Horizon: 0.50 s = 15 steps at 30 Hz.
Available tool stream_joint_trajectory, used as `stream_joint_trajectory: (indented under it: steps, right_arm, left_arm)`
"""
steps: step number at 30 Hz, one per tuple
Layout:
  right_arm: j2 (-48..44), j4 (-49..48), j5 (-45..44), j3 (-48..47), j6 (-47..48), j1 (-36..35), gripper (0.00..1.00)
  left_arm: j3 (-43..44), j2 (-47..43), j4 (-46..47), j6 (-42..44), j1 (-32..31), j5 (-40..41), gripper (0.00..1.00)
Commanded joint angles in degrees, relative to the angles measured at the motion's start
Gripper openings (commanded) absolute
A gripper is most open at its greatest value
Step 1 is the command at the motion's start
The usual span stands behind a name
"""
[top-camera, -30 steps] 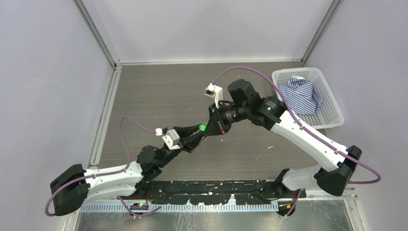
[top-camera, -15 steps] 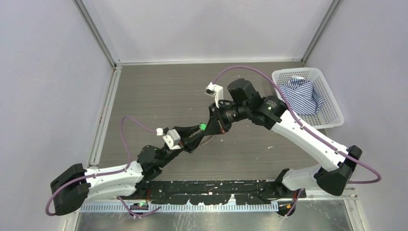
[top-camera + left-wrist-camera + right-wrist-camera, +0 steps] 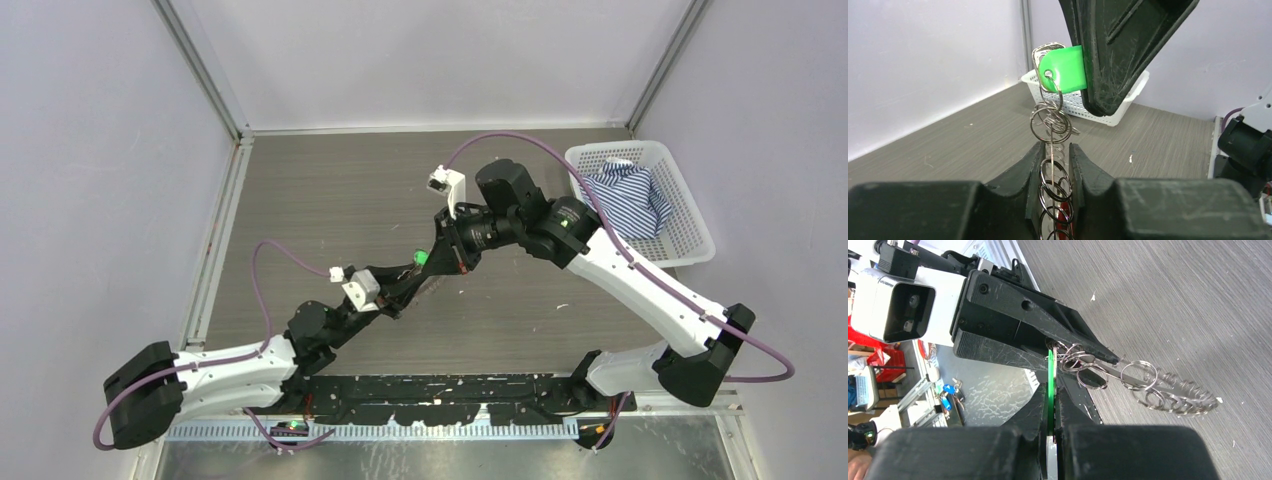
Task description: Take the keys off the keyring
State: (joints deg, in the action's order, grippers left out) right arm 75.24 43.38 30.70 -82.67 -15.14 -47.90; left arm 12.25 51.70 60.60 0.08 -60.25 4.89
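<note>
The green-headed key (image 3: 1065,67) hangs above the table with my right gripper (image 3: 1050,395) shut on its head, which shows edge-on between the fingers. Small split rings (image 3: 1050,120) chain down from it to the keyring (image 3: 1051,150), a thin wire seen edge-on. My left gripper (image 3: 1054,165) is shut on the keyring and the rings threaded on it. The silvery keys (image 3: 1175,397) fan out beyond the left fingers. From above, both grippers meet at the green key (image 3: 421,257) over the table's middle.
A white basket (image 3: 692,235) holding a striped cloth (image 3: 625,195) stands at the back right, near the right arm's elbow. Grey walls close the table on three sides, with a metal rail (image 3: 215,250) along the left.
The left jaws have narrowed onto the rings. The right gripper and the green key have shifted slightly toward the back of the table.
</note>
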Motion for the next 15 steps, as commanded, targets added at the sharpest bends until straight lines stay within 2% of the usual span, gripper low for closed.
stream_joint_trajectory:
  steps: [1, 5, 7, 12, 15]
  right_arm:
    - [-1.9, -3.7, 0.2, -3.2, -0.1, -0.3, 0.01]
    - [-1.5, -1.7, -3.2, -4.1, 0.6, -0.3, 0.01]
    - [-0.4, 2.3, -6.2, -6.4, 3.0, -0.3, 0.01]
    - [1.4, 10.2, -14.5, -10.2, 7.3, -0.8, 0.01]
    - [3.3, 16.7, -22.1, -10.5, 12.6, -7.1, 0.01]
  left_arm:
    - [1.9, -2.3, -1.2, 2.7, 0.3, 0.4, 0.16]
    - [1.8, -4.4, -2.4, 4.2, 0.2, 1.4, 0.01]
    - [1.8, -6.6, -4.4, 4.9, 0.2, 2.1, 0.00]
    - [5.6, -12.8, -16.8, 5.0, 1.0, 0.9, 0.00]
    - [8.5, -14.4, -22.0, 4.8, 2.4, 1.1, 0.00]
